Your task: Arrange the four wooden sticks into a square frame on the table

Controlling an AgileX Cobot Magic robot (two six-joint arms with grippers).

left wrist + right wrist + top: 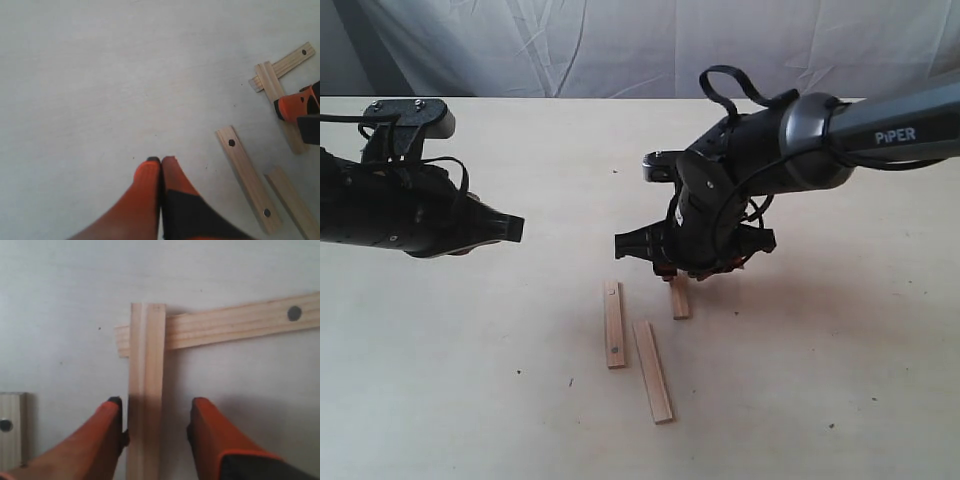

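Corner step | my right gripper [155,407] stood spread astride the upright stick [146,365], one end lapped over the cross stick [240,322] as a corner; left gripper [161,161] pressed together, empty, parked left for clearance | holed stick [613,323] and plain stick [653,371] lay loose nearer on the table [470,350]

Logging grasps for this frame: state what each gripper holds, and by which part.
Nothing is held. The left gripper is shut on nothing; the right gripper stands open astride one wooden stick, a gap on one side.
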